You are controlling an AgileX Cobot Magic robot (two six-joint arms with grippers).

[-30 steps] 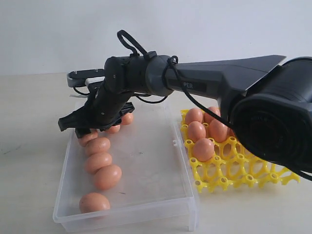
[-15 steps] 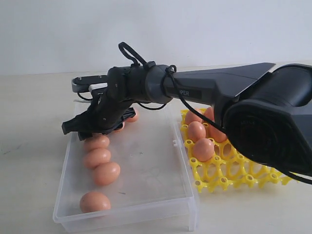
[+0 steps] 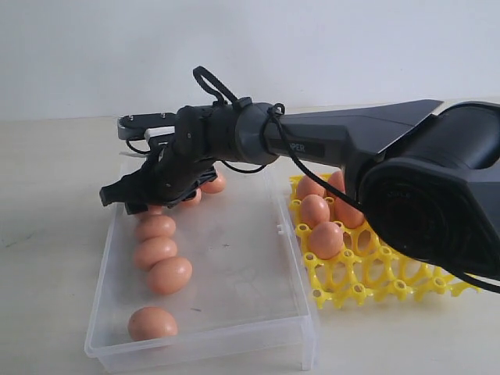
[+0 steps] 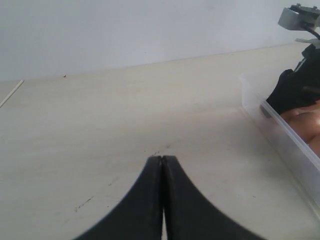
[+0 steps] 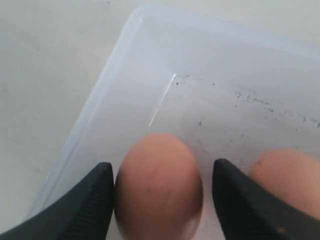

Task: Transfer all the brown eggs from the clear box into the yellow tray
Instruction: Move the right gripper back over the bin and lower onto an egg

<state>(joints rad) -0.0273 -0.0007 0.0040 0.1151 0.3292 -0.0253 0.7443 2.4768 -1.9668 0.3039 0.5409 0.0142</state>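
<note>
The clear box [image 3: 234, 258] sits on the pale desk [image 3: 47, 234], left of centre. The yellow tray [image 3: 375, 273] lies just beside the box's right wall. Five brown eggs [image 3: 326, 239] sit in cups at the tray's far-left part. Inside the box, five more eggs lie in a row along the left wall, from the near corner toward the far corner. Two others lie close to the far wall.

The right arm [image 3: 336, 141] reaches in from the right. It passes over the tray's far eggs and across the box, hiding much of the box's far wall. Its tip hangs low at the far-left corner of the box.

In the right wrist view, the right jaws are spread wide and straddle one egg [image 5: 159, 187] above the box floor. One finger [image 5: 85, 210] seems to touch the egg's side, while the other finger [image 5: 240, 200] stands off with a narrow gap. A second egg [image 5: 285, 182] lies just past that finger.

The left jaws are pressed fully together with nothing between them. They are over bare desk to the left of the box, whose left wall shows at the edge of the left wrist view.
</note>
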